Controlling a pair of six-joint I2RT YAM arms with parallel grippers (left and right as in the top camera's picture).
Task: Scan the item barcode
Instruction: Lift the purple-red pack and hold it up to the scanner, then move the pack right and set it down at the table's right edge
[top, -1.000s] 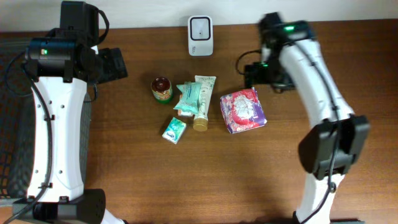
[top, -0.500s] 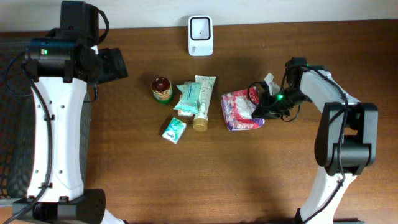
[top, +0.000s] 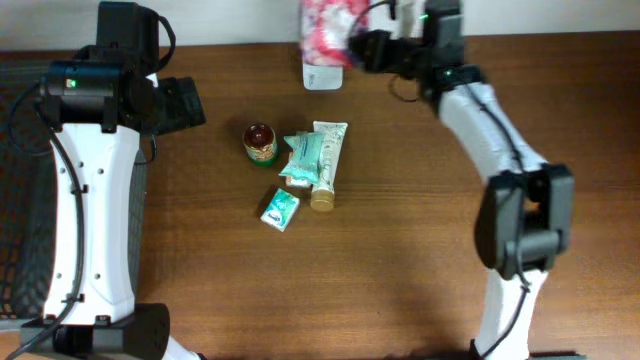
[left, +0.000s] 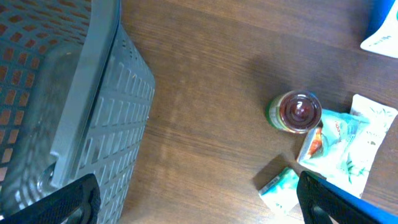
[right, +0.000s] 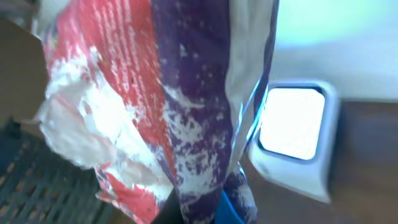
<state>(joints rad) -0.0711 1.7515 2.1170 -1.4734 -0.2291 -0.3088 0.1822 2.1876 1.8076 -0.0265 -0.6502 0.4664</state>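
Got the red-and-purple packet (top: 325, 22) pinched tight in the right gripper (top: 368, 47), hanging right over the white scanner (top: 322, 76) and hiding most of it from above. Far left of the scanner, spotted the left gripper (top: 185, 103) with fingers wide apart, gripping nothing. In front of the scanner: jar (top: 260, 142), tube (top: 326, 168), small packs (top: 282, 208) lying together.

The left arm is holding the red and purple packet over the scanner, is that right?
Not quite, it is the other arm. The right gripper is holding the red and purple packet over the scanner. The overhead view shows this.
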